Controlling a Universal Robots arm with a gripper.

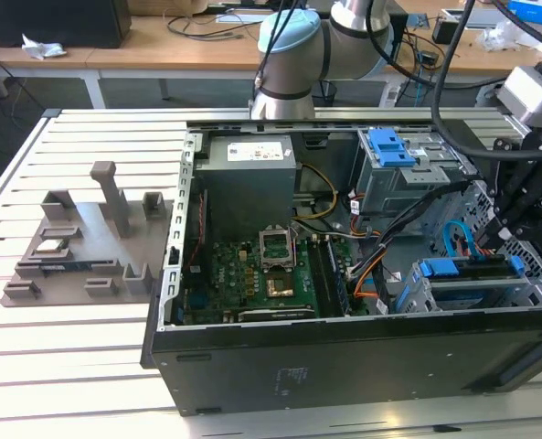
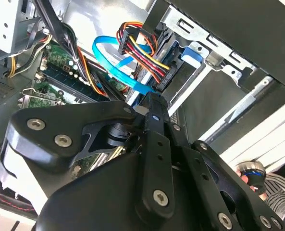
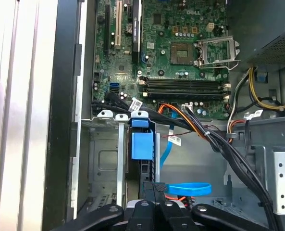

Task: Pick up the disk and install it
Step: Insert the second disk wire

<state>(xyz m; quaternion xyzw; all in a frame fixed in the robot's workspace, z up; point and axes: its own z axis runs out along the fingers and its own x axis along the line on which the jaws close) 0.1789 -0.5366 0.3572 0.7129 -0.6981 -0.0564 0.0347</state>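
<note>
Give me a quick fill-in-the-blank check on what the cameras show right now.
1. The gripper hangs over the exterior view's ____ end of the open computer case.
2. The looped flat cable in the first wrist view is ____.
3. The grey fixture plate lies on the slatted table, ____ the case.
Missing words: right; blue; outside.

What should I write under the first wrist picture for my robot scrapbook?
The robot's gripper hangs over the blue-framed disk standing in the computer case's drive cage, beside the green motherboard.
</note>
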